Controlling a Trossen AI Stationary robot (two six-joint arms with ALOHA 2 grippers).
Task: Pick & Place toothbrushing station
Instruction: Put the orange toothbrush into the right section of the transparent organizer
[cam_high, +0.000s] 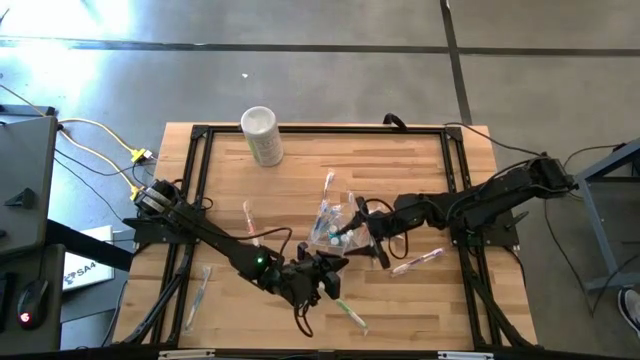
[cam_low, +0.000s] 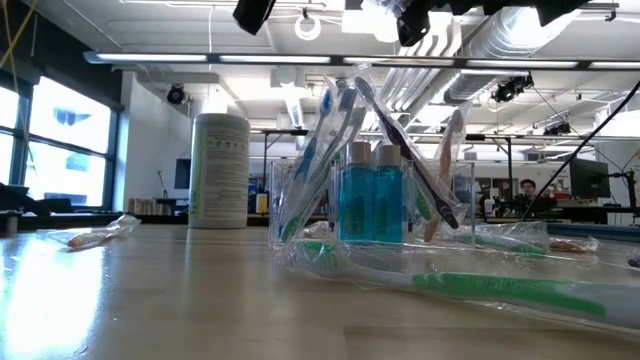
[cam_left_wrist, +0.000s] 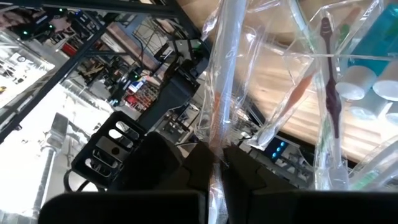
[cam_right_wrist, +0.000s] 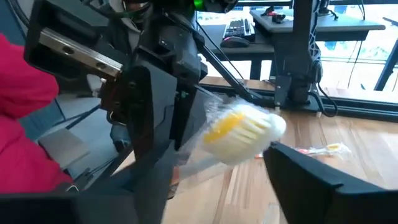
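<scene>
I see the clear cup (cam_high: 332, 226) near the table (cam_high: 420, 160) centre, already full w/ toothbrushes leaning outward and small teal bottles standing inside, so the station is prob. mostly built. I think the brushes lean like this because the cup is low and they are long.

My left gripper (cam_high: 318, 283) is at the near side, a bit left of the cup, with a wrapped toothbrush (cam_left_wrist: 225, 74). In the left wrist view the jaws are together, clamped on its wrapper low down, and the brush stands up beyond the fingers. I judge it is held by one end so the other end can go into the cup.

My right gripper (cam_right_wrist: 217, 155) is just right of the cup, reaching toward the left one. Its jaws are apart, approx. wide, and the bristle head (cam_right_wrist: 242, 134) of a wrapped brush lies between them. Whether the fingers touch it already, I cannot tell. Looks like a handover or a re-grip.

More wrapped brushes lie loose on the table, e.g. a green one (cam_high: 350, 313) at the near edge. The white cylinder (cam_high: 262, 135) stands far left, apart.
</scene>
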